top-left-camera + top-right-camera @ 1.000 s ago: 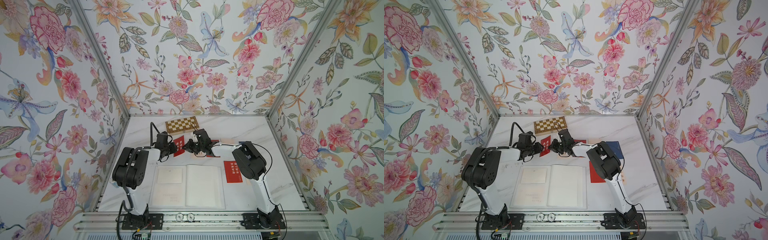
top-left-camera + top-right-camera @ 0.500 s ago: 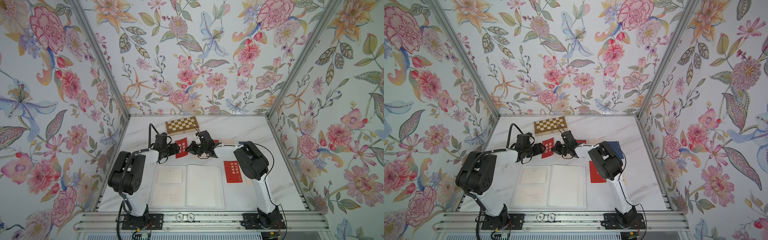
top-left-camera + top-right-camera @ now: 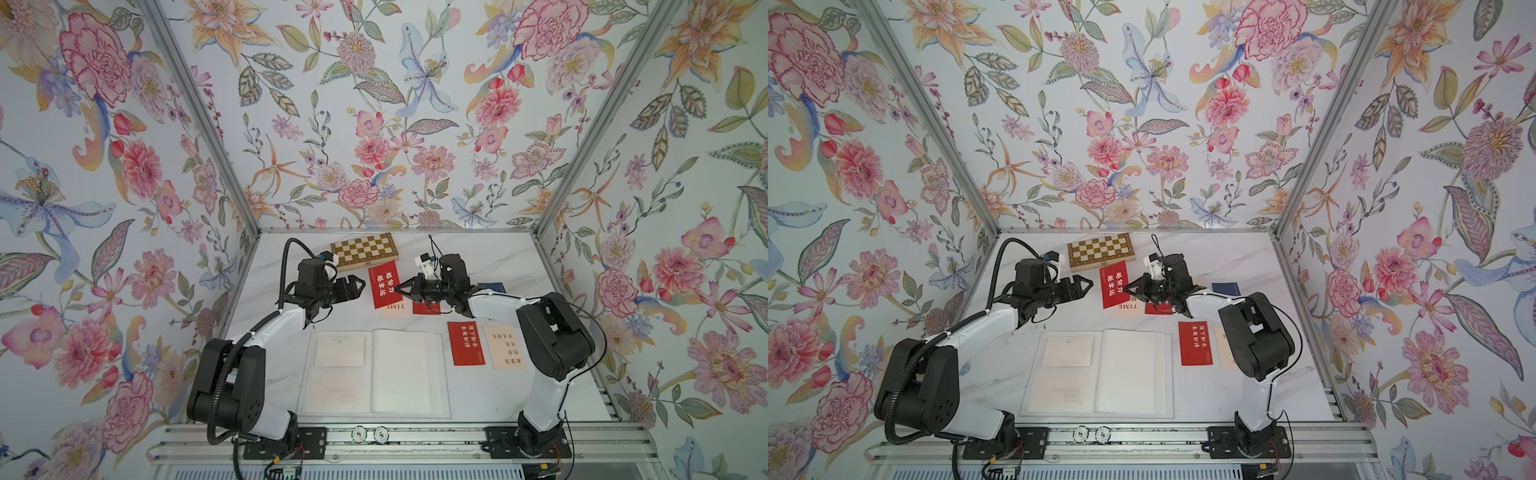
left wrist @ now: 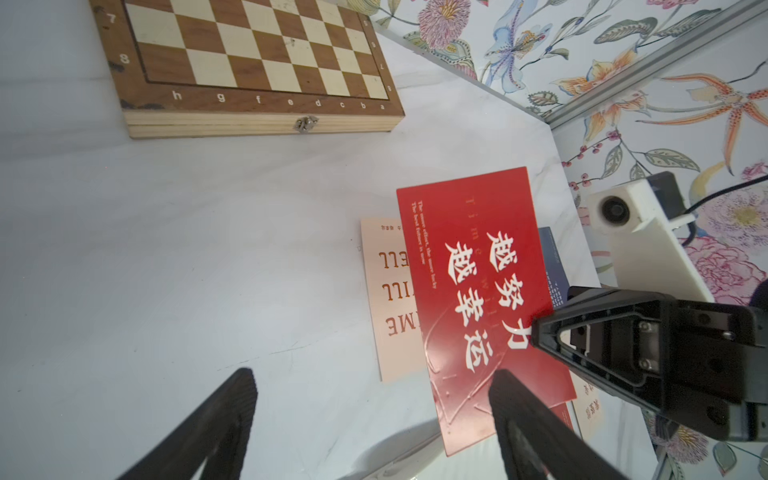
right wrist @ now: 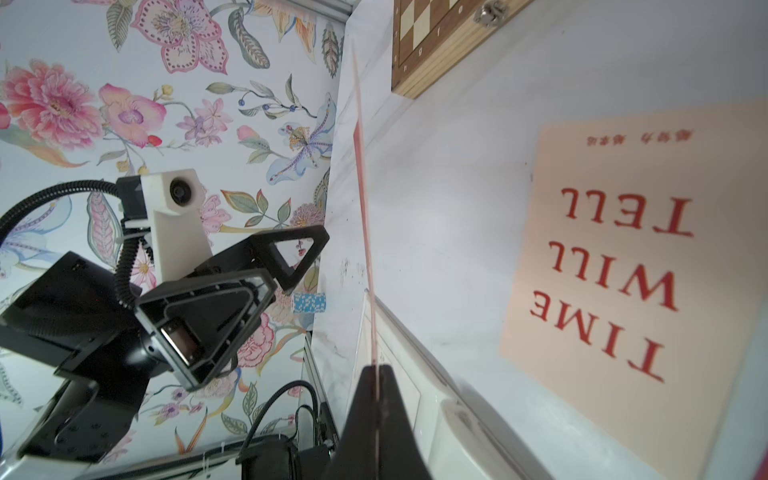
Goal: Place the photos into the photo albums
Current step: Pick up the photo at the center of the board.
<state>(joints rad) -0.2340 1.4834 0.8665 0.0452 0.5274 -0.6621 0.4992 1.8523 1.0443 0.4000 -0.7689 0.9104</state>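
Right wrist view: right gripper (image 5: 376, 370) is clamped on the red card (image 5: 362, 199), seen edge-on as a thin line. In both top views the card (image 3: 384, 284) hangs above the table (image 3: 478, 257), printed face up, partly over the cream TIME WILL TELL card (image 3: 395, 309). Its long axis runs front to back, roughly parallel to the spine of the photo album (image 3: 405, 370). Pinch is about midway along its right long edge. At the opposite long edge the left gripper (image 3: 358, 286) sits just beside it, jaws spread wide, holding nothing. Left wrist view overlaps one left finger (image 4: 523, 419) with the card's corner. I can't tell if they touch, probably not. The album lies open and flat, toward the arm bases from the card, between both arms. Its left page carries a pale card (image 3: 339, 351); the right page looks bare. My read: right arm owns the carry, back toward the bases and down, short edge leading into a sleeve. Left is free to spread the sleeve.
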